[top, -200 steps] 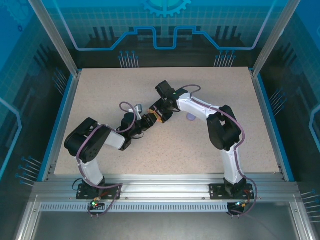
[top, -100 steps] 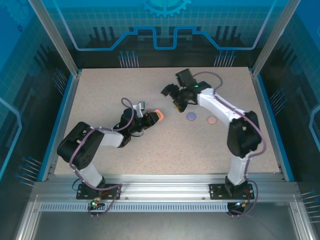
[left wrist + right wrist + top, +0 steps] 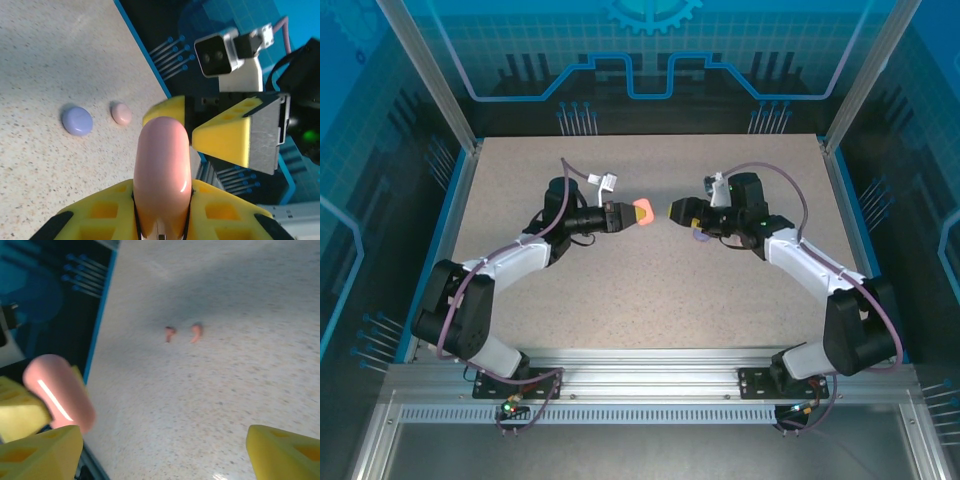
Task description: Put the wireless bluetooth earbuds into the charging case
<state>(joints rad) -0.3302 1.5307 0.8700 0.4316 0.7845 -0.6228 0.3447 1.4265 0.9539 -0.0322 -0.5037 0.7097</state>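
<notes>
Plainly, left claw (image 3: 625, 214) grips coral case (image 3: 643, 212) — right claw (image 3: 677, 211) gapes opposite, open table (image 3: 650, 290) below; purple case (image 3: 698, 236) half-hidden behind.

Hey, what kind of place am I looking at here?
Probably a robotics lab test cell rather than a home or a factory line: two arms bolted to an aluminium frame, a speckled table, and blue printed panels walling it in.

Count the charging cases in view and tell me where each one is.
3. A pink-orange case is clamped in the left gripper; a purple case and a pale pink case lie side by side on the table. More could be hidden under the arms.
</notes>
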